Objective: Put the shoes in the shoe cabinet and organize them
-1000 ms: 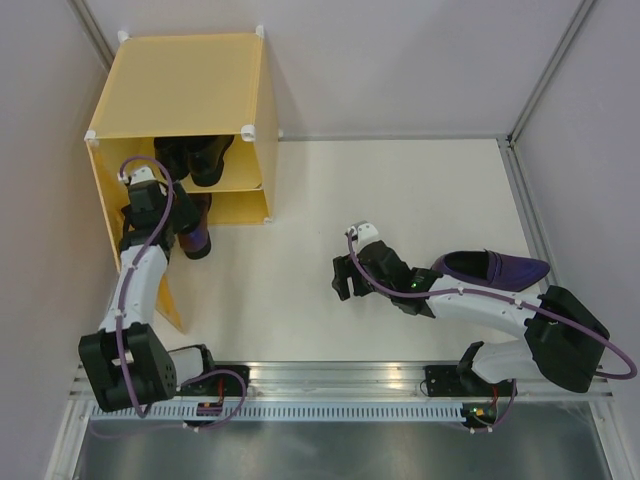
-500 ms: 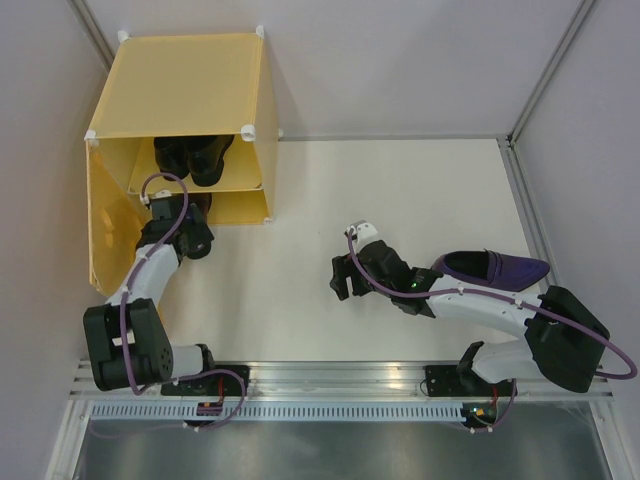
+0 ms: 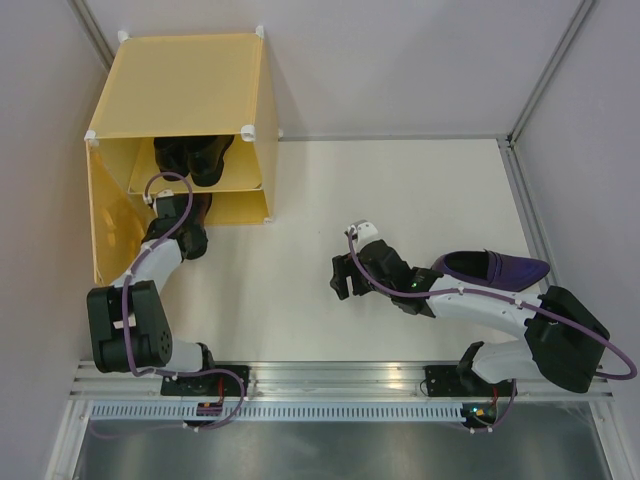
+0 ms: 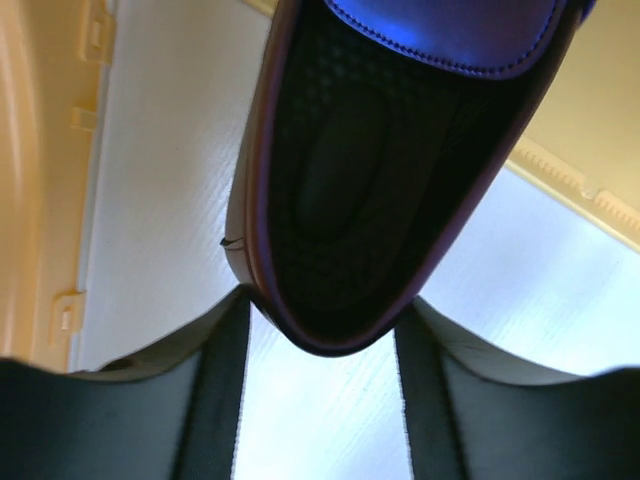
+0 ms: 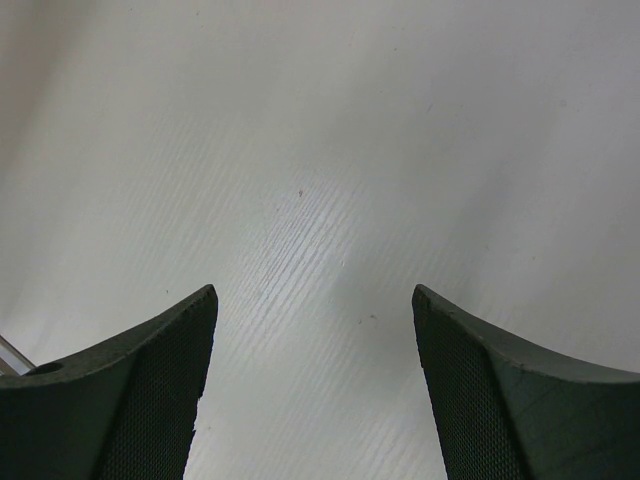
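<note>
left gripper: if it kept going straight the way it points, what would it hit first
The purple shoe: its heel end sits between the fingers of the left gripper, right in its line. Behind the shoe is the inside of the shoe cabinet; how far back it goes is unclear.

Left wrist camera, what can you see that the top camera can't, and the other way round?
Only left wrist: the black inside of the purple shoe, its heel in the left gripper. Only top: the black pair on the shelf, the second purple shoe, the open right gripper. Both: that held shoe and the yellow shoe cabinet.
</note>
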